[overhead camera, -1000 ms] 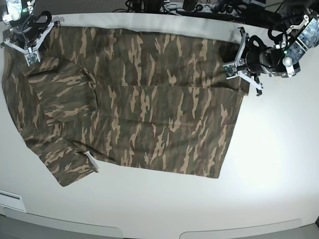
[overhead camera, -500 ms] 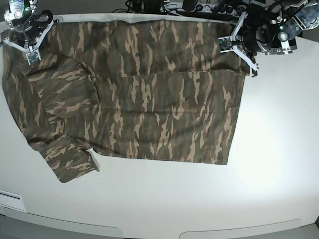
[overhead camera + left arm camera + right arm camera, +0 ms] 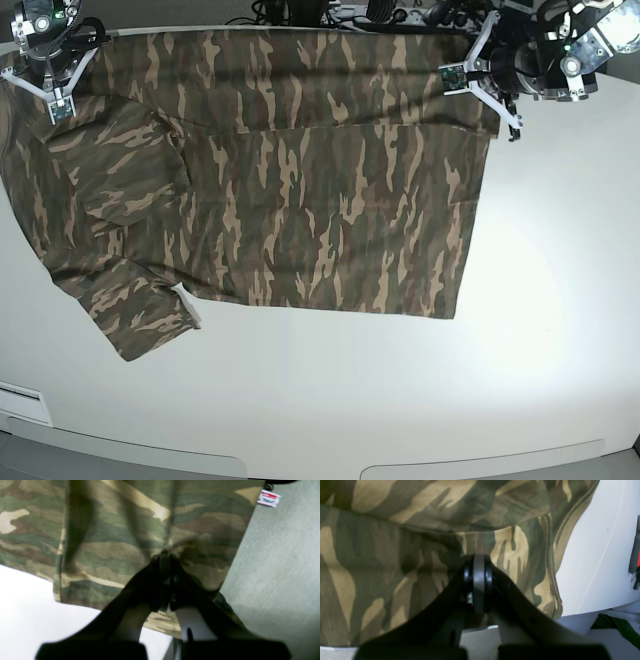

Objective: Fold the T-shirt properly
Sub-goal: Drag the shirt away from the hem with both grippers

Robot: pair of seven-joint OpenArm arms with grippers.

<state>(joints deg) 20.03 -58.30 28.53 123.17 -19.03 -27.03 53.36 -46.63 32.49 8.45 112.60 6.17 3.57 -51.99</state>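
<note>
From my remote station: the T-shirt is soft matt woven-look cloth with stitched hems, lying on a smooth, faintly glossy white worktop; each claw looks like matt black plastic.

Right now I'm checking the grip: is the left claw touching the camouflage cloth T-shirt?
Touching. The left wrist view shows the left claw pinched shut on a fold of the camouflage cloth T-shirt, cloth bunched between its tips.
</note>
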